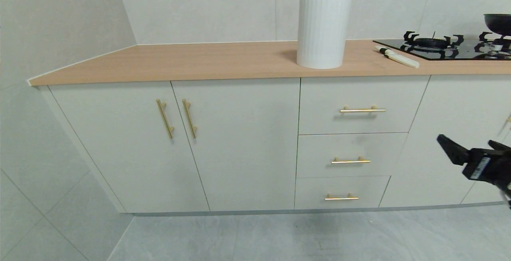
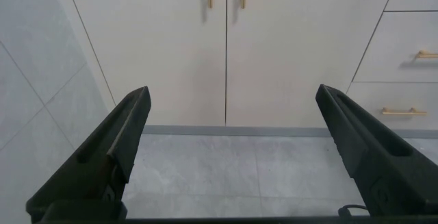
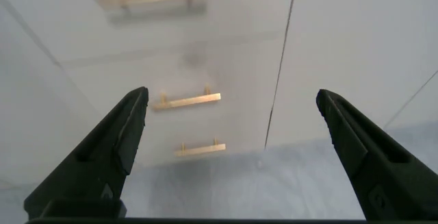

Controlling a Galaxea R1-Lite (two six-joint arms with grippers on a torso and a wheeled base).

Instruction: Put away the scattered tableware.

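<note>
On the smooth wooden bench [image 1: 199, 59] one cream, knife-shaped utensil [image 1: 397, 58] lies flat at the right, just beside the black glass hob [image 1: 447, 50]. One tall white ribbed cylinder [image 1: 323, 31] stands to its left. Below are two flat pale doors [image 1: 239, 141] and three drawers [image 1: 359, 93], each with one slim brass bar; the right hand [image 1: 465, 141] hangs low before the drawers and the left hand [image 2: 233, 95] low before the doors, both spread wide, gripping nothing.
</note>
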